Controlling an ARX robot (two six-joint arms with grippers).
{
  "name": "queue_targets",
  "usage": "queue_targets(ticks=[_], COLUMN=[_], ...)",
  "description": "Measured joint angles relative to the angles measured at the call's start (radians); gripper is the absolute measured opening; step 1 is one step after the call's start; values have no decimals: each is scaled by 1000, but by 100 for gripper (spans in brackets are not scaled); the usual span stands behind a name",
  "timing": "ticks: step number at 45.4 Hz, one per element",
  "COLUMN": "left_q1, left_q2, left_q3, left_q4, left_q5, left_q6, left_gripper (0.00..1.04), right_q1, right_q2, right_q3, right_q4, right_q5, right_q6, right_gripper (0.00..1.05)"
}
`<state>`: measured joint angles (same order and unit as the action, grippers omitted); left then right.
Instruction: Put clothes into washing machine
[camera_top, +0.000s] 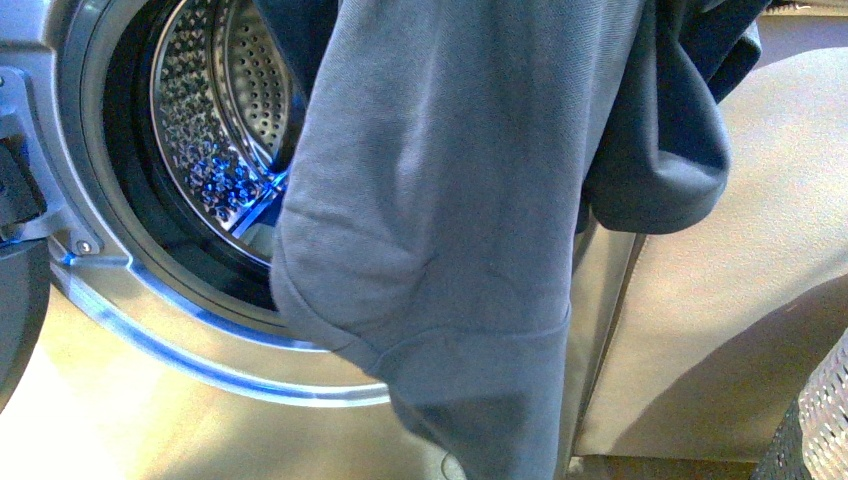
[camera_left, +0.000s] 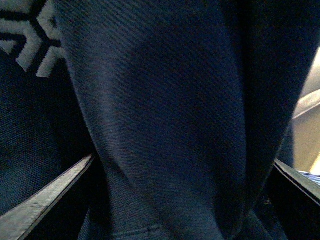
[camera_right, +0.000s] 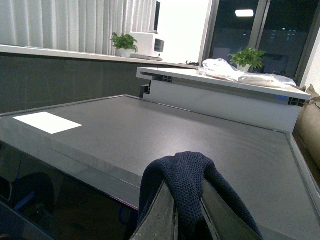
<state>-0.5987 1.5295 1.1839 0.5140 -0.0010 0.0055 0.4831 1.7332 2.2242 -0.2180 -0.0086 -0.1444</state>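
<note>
At the open porthole of the washing machine, the front view shows two hanging clothes: one slate-grey garment across its right side and one navy garment just beside it. In the left wrist view, navy fabric lies between the left gripper's two fingers; I cannot tell whether they pinch it. In the right wrist view, the right gripper is clamped on one navy knit fold above a flat grey surface.

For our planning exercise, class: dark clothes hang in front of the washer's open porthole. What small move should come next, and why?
Probably swing the clothes left and forward into the drum: they hang outside the washing machine, covering the porthole's right side, and the right gripper has its jaws shut on them.
</note>
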Motion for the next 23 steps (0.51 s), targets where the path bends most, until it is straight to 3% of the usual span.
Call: queue_targets(ticks=[4,15,23], left_q1=[-39,-110,-131], left_q2=[7,19,71], left_q3=[0,7,56], left_q4=[-1,20,84], left_q5=[-100,-205,-341], left_q6=[47,71,127], left_gripper=[98,98,98], right_q1=[0,0,0], right_q2=[0,0,0], right_q3=[0,0,0], right_q4=[0,0,0], right_q5=[0,0,0], right_q6=[0,0,0], right_gripper=[4,4,4])
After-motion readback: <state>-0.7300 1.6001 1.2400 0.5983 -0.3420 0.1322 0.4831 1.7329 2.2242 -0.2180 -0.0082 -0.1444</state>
